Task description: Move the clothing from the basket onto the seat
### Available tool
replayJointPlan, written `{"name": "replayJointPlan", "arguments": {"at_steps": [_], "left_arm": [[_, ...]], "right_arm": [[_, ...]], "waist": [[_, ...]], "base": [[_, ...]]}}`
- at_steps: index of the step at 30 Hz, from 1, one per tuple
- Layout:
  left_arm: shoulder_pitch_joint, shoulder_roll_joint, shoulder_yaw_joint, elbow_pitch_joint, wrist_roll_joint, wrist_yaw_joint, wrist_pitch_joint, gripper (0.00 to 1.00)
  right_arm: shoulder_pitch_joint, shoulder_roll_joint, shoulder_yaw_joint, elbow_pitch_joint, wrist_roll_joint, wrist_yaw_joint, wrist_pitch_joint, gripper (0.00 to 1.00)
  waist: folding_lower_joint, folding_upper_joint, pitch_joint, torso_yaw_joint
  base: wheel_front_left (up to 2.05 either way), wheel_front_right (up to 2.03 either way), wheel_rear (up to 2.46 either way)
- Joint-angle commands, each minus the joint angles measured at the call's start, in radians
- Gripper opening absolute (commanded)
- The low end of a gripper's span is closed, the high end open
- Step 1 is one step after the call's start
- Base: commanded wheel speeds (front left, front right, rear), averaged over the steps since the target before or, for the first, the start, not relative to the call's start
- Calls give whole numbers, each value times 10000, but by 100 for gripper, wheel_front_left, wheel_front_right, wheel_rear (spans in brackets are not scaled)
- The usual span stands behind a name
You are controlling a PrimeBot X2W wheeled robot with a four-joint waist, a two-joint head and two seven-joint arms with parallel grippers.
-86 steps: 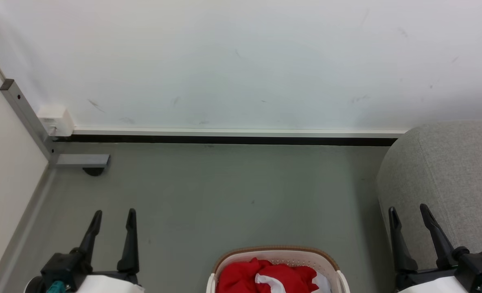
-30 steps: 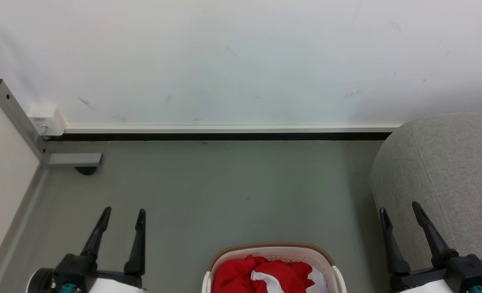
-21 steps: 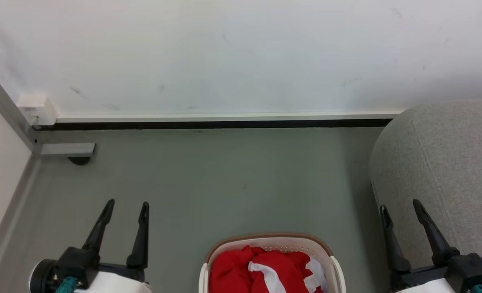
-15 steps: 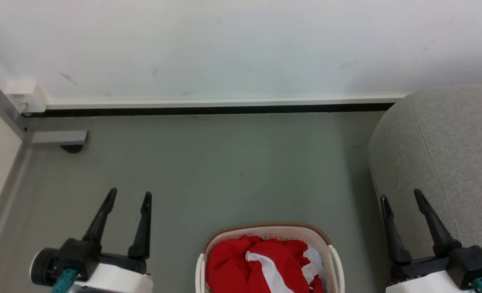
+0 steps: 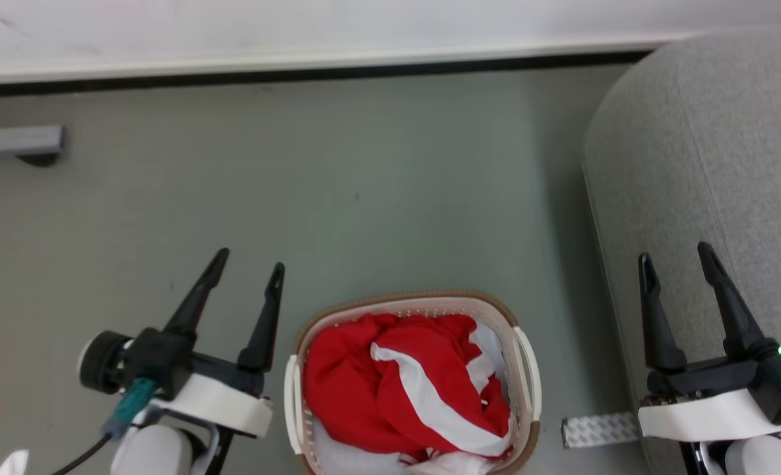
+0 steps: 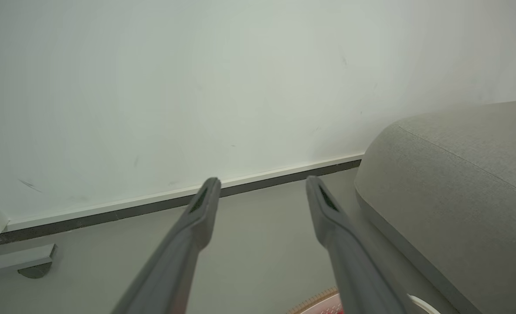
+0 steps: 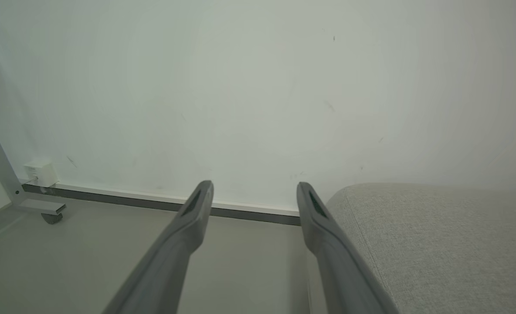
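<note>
Step in hand: reaching into the basket (image 5: 404, 298) for a first red garment, judging by both arms poised with nothing held.
How to do it well: bring one pincer down over the middle of the heap and pinch a raised fold rather than a flat patch. Lift straight up until the fabric clears the tan rim, then swing toward the seat (image 5: 727, 145). Soft cloth will trail, and may drag its neighbour or the pale cloth (image 5: 341, 458) beneath it along, so a slow lift is wise.
Left pincer (image 5: 250, 259): wide open, holding nothing, poised over the grey floor (image 5: 364, 171) just beside the basket's left wall.
Right pincer (image 5: 673, 251): wide open, holding nothing, at the seat's edge nearest the basket, fingers pointing toward the wall (image 5: 298, 26).
Clothing (image 5: 390, 382): red with white panels, crumpled in a heap inside the basket. It lies between the two pincers, close to the left one and farther from the right, touched by neither.
Basket: cream with a tan rim, standing on the floor near the seat.
Seat: large and light grey, to the right of the basket, with no garment on the part that shows.
</note>
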Motion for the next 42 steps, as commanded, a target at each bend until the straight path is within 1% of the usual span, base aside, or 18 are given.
{"name": "replayJointPlan", "arguments": {"at_steps": [1,4,8,13,23,25,28,32,42], "left_arm": [[-151,88,-99,167,-125,-17,-4,100],[-515,372,-673,727,-212,-22,-4,100],[-1109,743,-1502,1840,-322,-11,-3,100],[-2071,1026,-2575,3270,-160,-10,147,100],[-3727,1470,-5012,5937,706,-8,2010,100],[-4049,1535,-5506,6409,796,-8,2407,100],[-4421,1534,-6202,7002,631,-8,2852,100],[-4885,1656,-6870,7718,720,-9,3171,100],[-6005,1574,-8608,9133,918,-9,3639,100]], "right_arm": [[-180,-11,-27,-77,104,-21,8,100],[-419,-11,-1,-148,188,-21,8,100],[-803,-11,-26,-241,221,-21,8,100],[-1189,-13,-128,-413,252,-21,8,100],[-1595,-13,-389,-675,496,-21,8,100],[-1664,-11,-372,-697,588,-21,8,100],[-1744,-11,-378,-746,756,-21,8,100],[-1771,-10,-442,-805,885,-21,8,100],[-1923,-7,-388,-974,1213,-21,8,100]], "waist": [[-2,0,466,-271],[-2,0,886,-441],[-2,0,1419,-621],[-2,0,2002,-810],[-2,0,2862,-1226],[-2,0,2984,-1324],[-2,0,3173,-1483],[-2,0,3438,-1660],[-2,0,4022,-2167]], "base": [[0,0,0],[0,0,0],[0,0,0],[0,0,0],[0,0,0],[0,0,0],[0,0,0],[0,0,0],[0,0,0]]}}
